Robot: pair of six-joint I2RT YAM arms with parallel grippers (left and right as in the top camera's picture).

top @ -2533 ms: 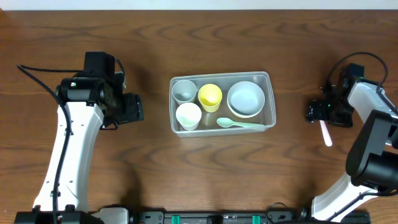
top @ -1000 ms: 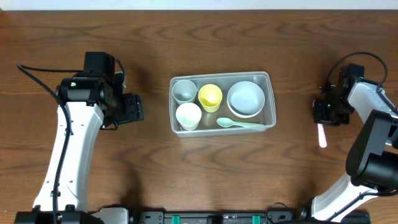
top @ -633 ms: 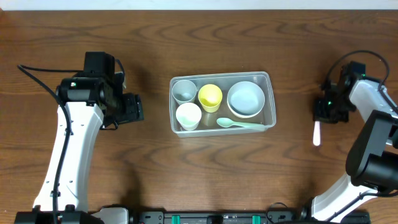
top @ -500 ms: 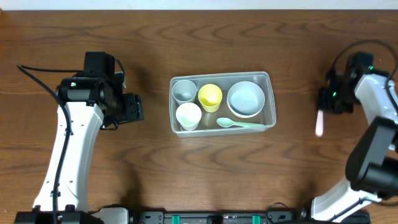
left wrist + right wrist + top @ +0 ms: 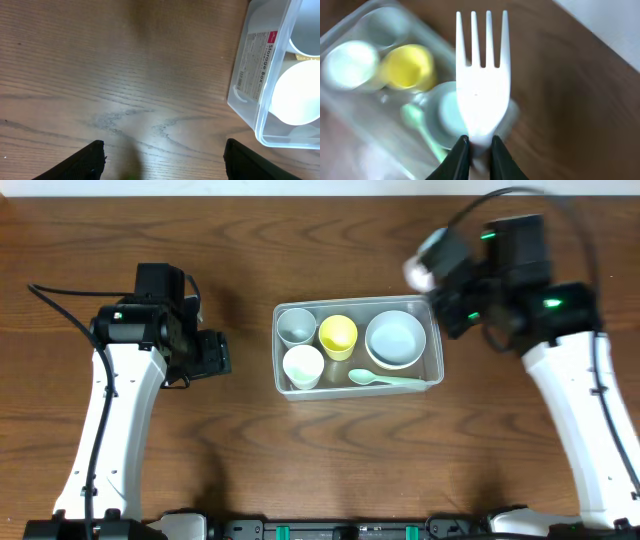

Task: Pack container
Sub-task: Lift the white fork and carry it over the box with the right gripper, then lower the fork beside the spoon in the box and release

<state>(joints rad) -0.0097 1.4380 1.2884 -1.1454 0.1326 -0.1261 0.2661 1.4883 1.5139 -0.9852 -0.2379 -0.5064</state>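
The clear container (image 5: 436, 358) sits mid-table, holding a grey cup (image 5: 296, 326), a yellow cup (image 5: 338, 335), a white cup (image 5: 303, 366), a white bowl (image 5: 395, 338) and a green spoon (image 5: 385, 379). My right gripper (image 5: 447, 280) hovers at its upper right corner, shut on the handle of a white fork (image 5: 482, 75) with the tines pointing away from the wrist. In the right wrist view the gripper (image 5: 479, 142) and fork hang over the blurred container (image 5: 350, 30) and bowl (image 5: 445, 112). My left gripper (image 5: 215, 353) stands open over bare wood left of the container (image 5: 260, 75).
Brown wooden table all round. The left arm's white link (image 5: 110, 420) runs down the left side; the right arm's link (image 5: 585, 410) runs down the right side. A white strip (image 5: 320, 188) borders the table's far edge.
My right arm has swung from the table's far right up and left to the container's upper right corner, carrying the fork. The left arm has not moved.
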